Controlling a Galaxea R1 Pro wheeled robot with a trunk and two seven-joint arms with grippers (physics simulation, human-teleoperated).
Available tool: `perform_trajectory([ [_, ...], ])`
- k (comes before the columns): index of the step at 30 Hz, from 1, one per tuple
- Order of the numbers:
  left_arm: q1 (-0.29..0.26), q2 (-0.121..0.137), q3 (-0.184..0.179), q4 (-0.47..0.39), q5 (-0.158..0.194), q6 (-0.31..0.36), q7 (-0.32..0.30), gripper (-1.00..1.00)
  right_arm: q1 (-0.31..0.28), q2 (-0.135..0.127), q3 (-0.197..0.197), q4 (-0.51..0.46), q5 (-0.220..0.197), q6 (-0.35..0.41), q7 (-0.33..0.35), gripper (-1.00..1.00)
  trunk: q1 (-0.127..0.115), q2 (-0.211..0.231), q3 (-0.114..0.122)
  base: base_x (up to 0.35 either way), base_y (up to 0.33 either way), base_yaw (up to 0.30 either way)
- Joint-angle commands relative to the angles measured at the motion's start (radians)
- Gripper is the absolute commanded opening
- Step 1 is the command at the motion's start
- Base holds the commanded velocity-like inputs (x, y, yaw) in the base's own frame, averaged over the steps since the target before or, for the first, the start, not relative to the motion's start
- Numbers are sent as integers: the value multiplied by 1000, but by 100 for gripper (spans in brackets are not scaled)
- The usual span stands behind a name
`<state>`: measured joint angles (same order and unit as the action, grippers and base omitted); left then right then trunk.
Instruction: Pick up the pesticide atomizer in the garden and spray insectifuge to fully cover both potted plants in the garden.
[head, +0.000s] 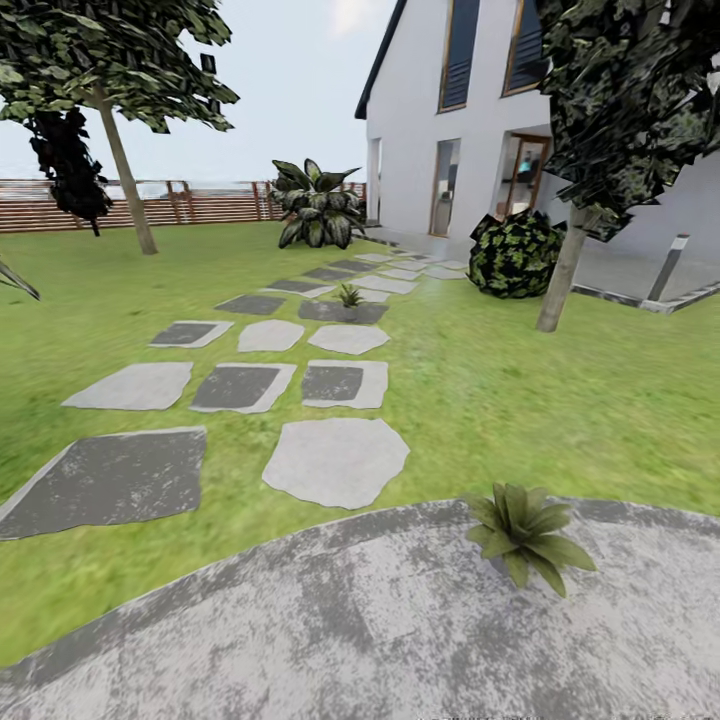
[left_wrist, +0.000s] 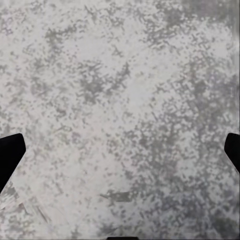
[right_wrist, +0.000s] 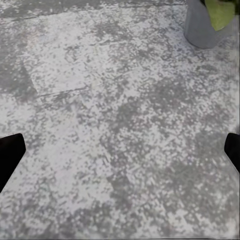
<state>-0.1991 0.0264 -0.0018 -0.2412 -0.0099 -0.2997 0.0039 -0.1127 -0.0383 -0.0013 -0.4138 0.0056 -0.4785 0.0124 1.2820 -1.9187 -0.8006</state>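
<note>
One potted plant (head: 525, 537), a low rosette of pointed green leaves, stands on the far edge of the round grey patio (head: 360, 620). Its small grey pot (right_wrist: 202, 25) appears in the right wrist view, close to my right gripper (right_wrist: 120, 152). A second potted plant (head: 349, 295) sits farther off among the stepping slabs (head: 336, 460). The pesticide atomizer is out of view. My left gripper (left_wrist: 120, 152) hangs over bare patio paving. On both grippers the dark fingertips (left_wrist: 10, 155) (right_wrist: 10, 152) stand wide apart, open, with nothing between them.
Green lawn (head: 500, 390) surrounds the slabs. A tree trunk (head: 560, 285), a dark round bush (head: 515, 255) and a grey post (head: 668, 266) stand at the right near the white house (head: 430, 120). A big broad-leaved bush (head: 318, 205), another tree (head: 128, 180) and a brown fence (head: 200, 205) lie beyond.
</note>
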Motion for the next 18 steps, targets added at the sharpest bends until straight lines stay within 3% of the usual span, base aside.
perform_trajectory([
  [1, 0, 0, 0, 0, -1, -3, 0, 100, -1, 0, -1, 1, 0, -3, 1, 100, 0, 0, -1, 0, -184, -206],
  [18, 0, 0, 0, 0, -1, -4, 1, 100, -1, -2, -2, 3, 0, -3, 0, 100, 0, 0, -1, 0, -17, -257],
])
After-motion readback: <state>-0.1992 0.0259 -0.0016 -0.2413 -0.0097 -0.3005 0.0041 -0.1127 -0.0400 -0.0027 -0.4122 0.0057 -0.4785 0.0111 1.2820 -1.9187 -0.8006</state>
